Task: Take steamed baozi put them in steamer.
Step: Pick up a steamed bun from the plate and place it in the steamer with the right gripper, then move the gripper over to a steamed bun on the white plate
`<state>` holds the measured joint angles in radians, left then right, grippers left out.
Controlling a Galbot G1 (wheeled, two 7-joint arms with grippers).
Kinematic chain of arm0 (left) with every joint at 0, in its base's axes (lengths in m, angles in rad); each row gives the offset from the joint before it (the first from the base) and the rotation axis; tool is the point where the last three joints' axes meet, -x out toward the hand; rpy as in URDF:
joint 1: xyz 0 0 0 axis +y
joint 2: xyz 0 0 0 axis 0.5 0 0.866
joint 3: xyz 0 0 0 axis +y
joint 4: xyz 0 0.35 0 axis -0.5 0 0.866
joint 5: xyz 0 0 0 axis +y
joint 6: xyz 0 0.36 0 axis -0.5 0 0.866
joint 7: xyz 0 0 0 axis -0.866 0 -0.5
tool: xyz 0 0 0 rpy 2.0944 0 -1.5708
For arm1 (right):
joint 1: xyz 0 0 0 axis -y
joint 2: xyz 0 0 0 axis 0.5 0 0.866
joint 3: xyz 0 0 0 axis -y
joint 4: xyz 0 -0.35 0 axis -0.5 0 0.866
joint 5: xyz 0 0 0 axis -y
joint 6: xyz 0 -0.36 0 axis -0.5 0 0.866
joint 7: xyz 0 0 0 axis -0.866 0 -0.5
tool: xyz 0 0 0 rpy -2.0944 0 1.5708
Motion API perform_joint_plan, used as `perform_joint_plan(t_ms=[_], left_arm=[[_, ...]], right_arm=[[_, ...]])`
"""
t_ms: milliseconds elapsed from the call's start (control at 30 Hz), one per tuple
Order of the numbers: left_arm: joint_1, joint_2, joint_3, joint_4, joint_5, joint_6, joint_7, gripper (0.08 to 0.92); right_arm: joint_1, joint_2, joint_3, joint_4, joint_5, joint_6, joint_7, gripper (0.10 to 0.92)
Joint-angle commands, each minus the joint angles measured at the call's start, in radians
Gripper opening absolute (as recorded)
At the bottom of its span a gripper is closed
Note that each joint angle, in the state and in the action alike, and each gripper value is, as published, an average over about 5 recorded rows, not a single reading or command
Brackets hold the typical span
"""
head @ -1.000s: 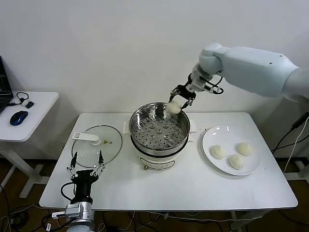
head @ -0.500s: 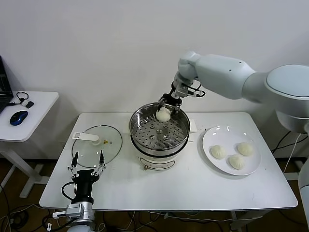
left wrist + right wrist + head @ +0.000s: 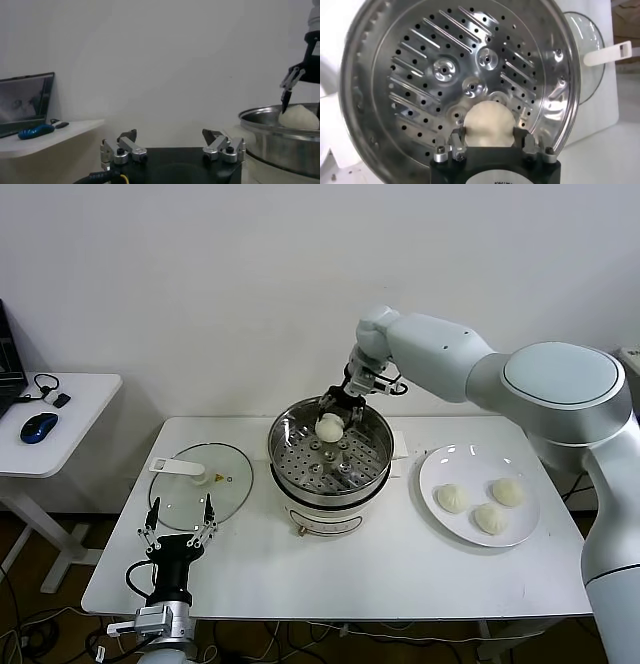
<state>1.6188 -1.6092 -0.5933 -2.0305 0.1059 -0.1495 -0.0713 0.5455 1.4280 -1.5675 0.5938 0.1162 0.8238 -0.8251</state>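
My right gripper is shut on a pale round baozi and holds it over the back part of the steamer, a shiny steel pot on a white base. From the right wrist view the baozi sits between the fingers just above the perforated tray; whether it touches the tray I cannot tell. Three more baozi lie on the white plate to the right. My left gripper is parked open near the table's front left, holding nothing.
A flat glass lid with a white handle lies left of the steamer. A side table at far left carries a blue mouse. The wall stands close behind the steamer.
My right gripper has carried the baozi leftward and down, from above the steamer's back right rim to over the tray inside. The left arm has not moved.
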Motion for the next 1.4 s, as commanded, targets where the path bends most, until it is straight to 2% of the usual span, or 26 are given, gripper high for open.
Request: perform_joint_plan(t_ms=[33,500,700,900,1000,1133,1400], left_arm=[[-0.001,-0.049,0.000,0.003,-0.001,-0.001,-0.001,0.823],[-0.004,-0.049,-0.002,0.003,-0.008,-0.004,-0.002,0.823],[-0.003,-0.049,-0.002,0.001,-0.010,-0.004,-0.001,0.823],[-0.001,-0.049,-0.003,-0.004,-0.011,-0.005,-0.001,0.823],[0.000,-0.049,-0.005,-0.009,-0.011,-0.003,-0.001,0.823],[0.003,-0.049,-0.005,-0.017,-0.010,0.001,0.001,0.823],[0.009,-0.049,0.000,-0.030,-0.006,0.007,0.002,0.823]], right_arm=[[-0.031,0.021,0.010,-0.067,0.003,0.049,0.002,0.645],[-0.039,0.038,0.014,-0.093,-0.001,0.049,0.008,0.654],[-0.029,0.034,0.011,-0.089,0.004,0.049,0.014,0.784],[0.006,0.013,0.009,-0.056,0.017,0.049,0.013,0.822],[0.057,-0.009,-0.021,-0.013,0.060,0.049,-0.020,0.823],[0.166,-0.053,-0.124,0.086,0.208,0.032,-0.079,0.823],[0.359,-0.205,-0.310,0.383,0.455,-0.305,-0.057,0.823]])
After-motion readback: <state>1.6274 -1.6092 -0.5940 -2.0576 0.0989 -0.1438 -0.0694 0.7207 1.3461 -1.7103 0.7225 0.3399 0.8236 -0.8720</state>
